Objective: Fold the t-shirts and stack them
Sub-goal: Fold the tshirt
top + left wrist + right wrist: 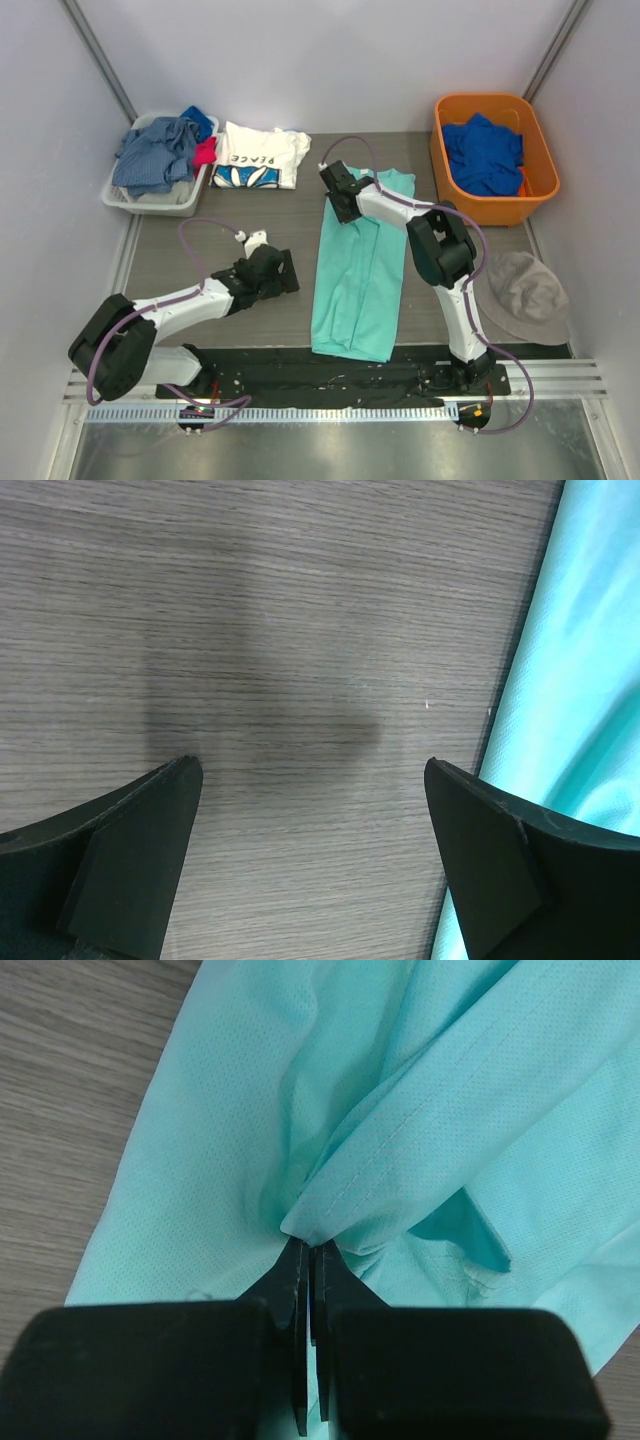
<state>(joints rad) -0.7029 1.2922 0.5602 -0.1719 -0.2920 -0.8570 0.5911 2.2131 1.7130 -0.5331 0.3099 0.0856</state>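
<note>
The mint-teal t-shirt [358, 275] lies folded into a long strip down the middle of the table. My right gripper [343, 205] is at its far left corner, shut on a pinched fold of the teal cloth [330, 1222]. The white "PEACE" t-shirt [258, 158] lies folded at the back left. My left gripper [285, 272] hovers low over bare wood just left of the teal strip, wide open with nothing between its fingers [140, 850]; the teal t-shirt's edge [580, 710] shows at the right of its view.
A white basket [178, 204] of grey-blue, blue and pink clothes stands at the back left. An orange bin [545, 170] with a royal blue garment is at the back right. A grey hat [525, 292] lies at the right edge.
</note>
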